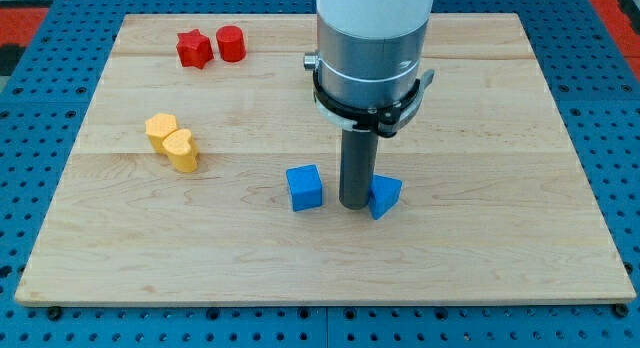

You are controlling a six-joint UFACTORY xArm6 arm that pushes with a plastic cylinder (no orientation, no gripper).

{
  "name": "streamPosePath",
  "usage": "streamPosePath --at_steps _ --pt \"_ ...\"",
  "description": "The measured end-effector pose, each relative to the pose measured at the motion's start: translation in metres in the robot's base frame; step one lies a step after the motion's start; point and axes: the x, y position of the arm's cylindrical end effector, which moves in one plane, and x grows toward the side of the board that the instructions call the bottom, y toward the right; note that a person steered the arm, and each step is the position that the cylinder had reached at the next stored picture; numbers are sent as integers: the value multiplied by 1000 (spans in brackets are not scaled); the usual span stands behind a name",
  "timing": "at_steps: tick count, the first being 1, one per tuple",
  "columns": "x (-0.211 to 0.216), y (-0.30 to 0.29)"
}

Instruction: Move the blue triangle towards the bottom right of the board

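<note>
The blue triangle (385,196) lies on the wooden board (480,248), a little right of centre and below the middle. My tip (354,205) rests on the board right against the triangle's left side. A blue cube (304,187) sits just left of the tip, a small gap away. The rod and the arm's wide grey and white body hide the board's top centre.
A red star (194,49) and a red cylinder (231,43) sit together at the view's top left. Two yellow blocks (161,130) (182,150) touch each other at the left. The board's edges border a blue pegboard table.
</note>
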Motion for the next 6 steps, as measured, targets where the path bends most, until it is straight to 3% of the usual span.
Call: streamPosePath --at_steps 1,3,4,6 --pt "-17 0" --pt "22 92" --pt "39 78" --pt "60 -79"
